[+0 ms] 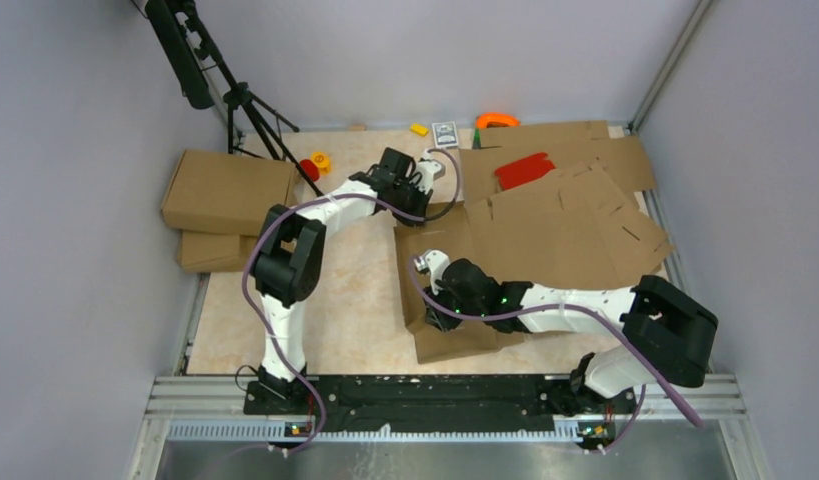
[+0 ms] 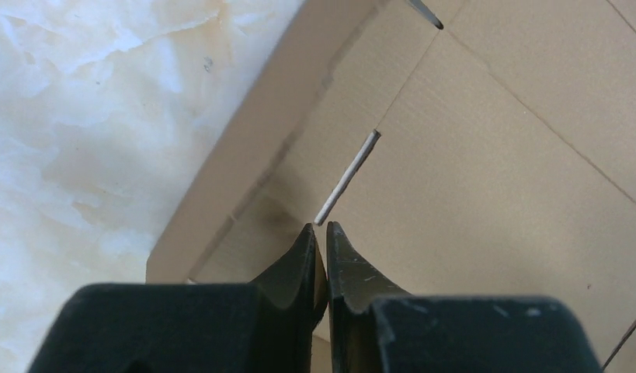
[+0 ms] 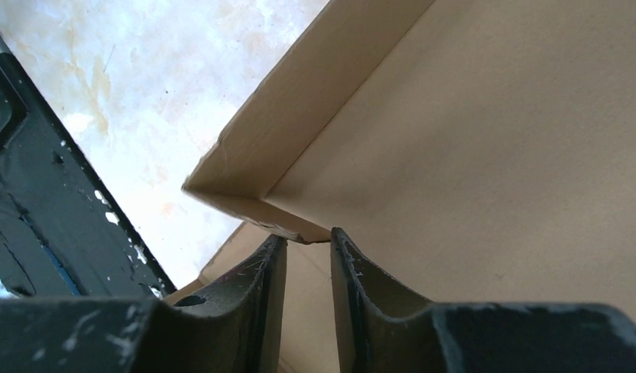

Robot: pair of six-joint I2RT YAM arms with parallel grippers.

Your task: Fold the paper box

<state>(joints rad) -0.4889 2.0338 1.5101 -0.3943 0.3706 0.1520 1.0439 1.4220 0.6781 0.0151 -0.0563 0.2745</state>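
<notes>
Overhead view, reading from the left of the frame: a stack of folded cardboard [image 1: 230, 190] is lying at the left edge of the table [image 1: 350, 300]. At centre the paper box [image 1: 515, 235] is being formed, with its left wall being stood up and its wide panel being left flat toward the right, against loose cardboard sheets [image 1: 595, 150]. In the left wrist view the left gripper [image 2: 322, 228] is being pressed, fingers drawn almost together with a bit of cardboard seen between them, into the inner corner beside a cut slot [image 2: 349, 177]. In the right wrist view the right gripper [image 3: 307, 239] is being held narrow, its fingers parted at the end of the raised wall [image 3: 299, 140] at the lower corner. Several failures are being judged possible. The closed left tips may be driven into the slot, so that the board is torn. The right fingers are being held apart and the wall's end may be lost, so that the wall springs flat. If the two arms are being moved unevenly, the light box may be dragged across the smooth table, or its flat panel snagged on the loose sheets.
</notes>
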